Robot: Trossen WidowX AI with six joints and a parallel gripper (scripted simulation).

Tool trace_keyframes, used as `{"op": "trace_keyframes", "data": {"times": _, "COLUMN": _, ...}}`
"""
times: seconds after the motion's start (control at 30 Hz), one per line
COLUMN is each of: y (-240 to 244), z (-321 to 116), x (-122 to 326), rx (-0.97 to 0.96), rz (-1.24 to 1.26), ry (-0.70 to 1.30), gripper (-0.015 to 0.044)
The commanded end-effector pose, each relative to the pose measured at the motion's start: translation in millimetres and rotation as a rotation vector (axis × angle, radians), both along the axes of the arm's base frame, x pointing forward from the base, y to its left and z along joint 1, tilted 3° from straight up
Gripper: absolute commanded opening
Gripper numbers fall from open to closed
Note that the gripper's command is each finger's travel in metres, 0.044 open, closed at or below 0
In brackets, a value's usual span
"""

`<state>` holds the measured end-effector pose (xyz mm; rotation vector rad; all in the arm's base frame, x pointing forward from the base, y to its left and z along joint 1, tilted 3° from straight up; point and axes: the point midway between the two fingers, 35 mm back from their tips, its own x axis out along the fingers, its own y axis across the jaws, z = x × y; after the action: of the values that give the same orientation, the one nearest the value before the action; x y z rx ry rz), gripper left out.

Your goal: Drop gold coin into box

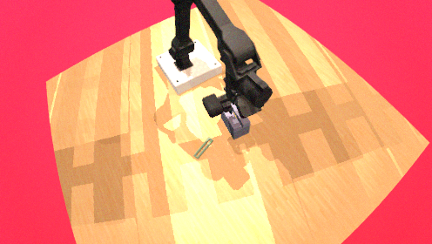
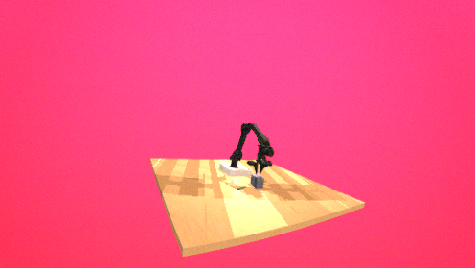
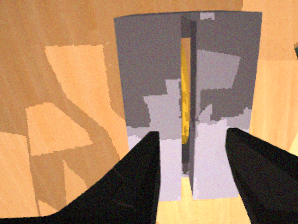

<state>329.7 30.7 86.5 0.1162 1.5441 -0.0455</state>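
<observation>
Top view, left to right: white base plate (image 1: 198,84) upper left of centre, arm mounted on it. Green holder (image 1: 203,148) near frame centre, no coin in it. Gripper (image 1: 232,110) (image 2: 259,172) (image 3: 192,139) over grey box (image 1: 238,127) (image 2: 258,181) (image 3: 150,65), jaws partway open, nothing held. Wrist view: gold coin (image 3: 185,95) on edge in the slot, upper centre, apparently below lid level; depth hard to judge.
</observation>
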Motion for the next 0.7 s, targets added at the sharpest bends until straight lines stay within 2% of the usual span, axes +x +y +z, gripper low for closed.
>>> {"op": "trace_keyframes", "data": {"times": 0.0, "y": 0, "z": 0, "x": 0, "rx": 0.0, "rz": 0.0, "ry": -0.001, "gripper": 0.0161}}
{"op": "trace_keyframes", "data": {"times": 0.17, "y": 0, "z": 0, "x": 0, "rx": 0.0, "rz": 0.0, "ry": -0.001, "gripper": 0.0161}}
{"op": "trace_keyframes", "data": {"times": 0.5, "y": -1, "z": 28, "x": -1, "rx": 0.0, "rz": 0.0, "ry": 0.002, "gripper": 0.0423}}
{"op": "trace_keyframes", "data": {"times": 0.6, "y": -3, "z": 58, "x": -5, "rx": -0.001, "rz": -0.001, "ry": 0.011, "gripper": 0.044}}
{"op": "trace_keyframes", "data": {"times": 0.67, "y": -3, "z": 60, "x": -5, "rx": -0.001, "rz": -0.001, "ry": 0.011, "gripper": 0.044}}
